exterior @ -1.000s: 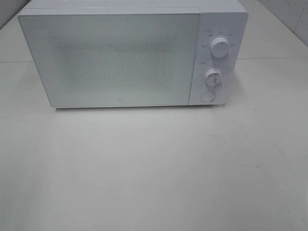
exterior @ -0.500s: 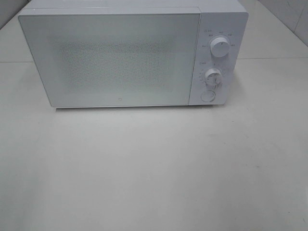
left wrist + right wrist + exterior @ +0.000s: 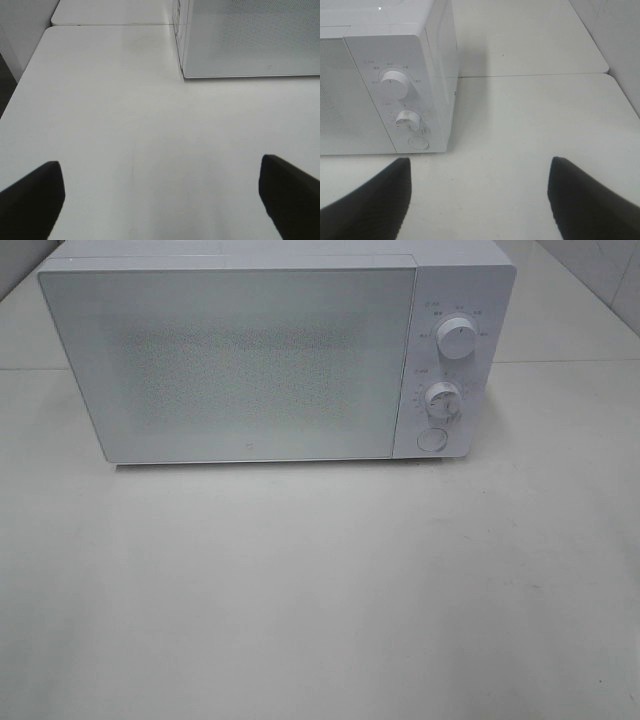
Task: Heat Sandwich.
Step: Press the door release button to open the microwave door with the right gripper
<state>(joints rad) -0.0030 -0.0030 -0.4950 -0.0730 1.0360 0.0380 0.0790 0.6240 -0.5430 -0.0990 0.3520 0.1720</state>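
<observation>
no sandwich in any view: not on the table (image 3: pixel 320 590), not readable through the frosted door (image 3: pixel 230 365). maybe inside the microwave (image 3: pixel 270 350), maybe off frame, cannot tell.
left gripper (image 3: pixel 160 195): jaws spread wide, empty, over bare table, facing the microwave's left front corner.
right gripper (image 3: pixel 480 200): jaws apart, empty, facing the control panel (image 3: pixel 395 100).
neither arm in the high view.

likely failure points:
- starting a heat cycle without confirming the sandwich inside, so running empty. worth opening the door first.
- going for the round button (image 3: pixel 431 439) with fingers (image 3: pixel 370 200) this far apart: easy to clip the lower knob (image 3: pixel 442 400) just above it and bump the setting. better to narrow the jaws before pressing.
- pushing hard on the panel with nothing bracing the body: probably sliding the microwave back on the smooth table.
- door, if hinged on the left, swinging out toward the left gripper in front of that corner. collision likely unless pulled clear first.
- mixing up the upper knob (image 3: pixel 457 340) and the lower one. markings too small to read from here, so wrong time or power.
</observation>
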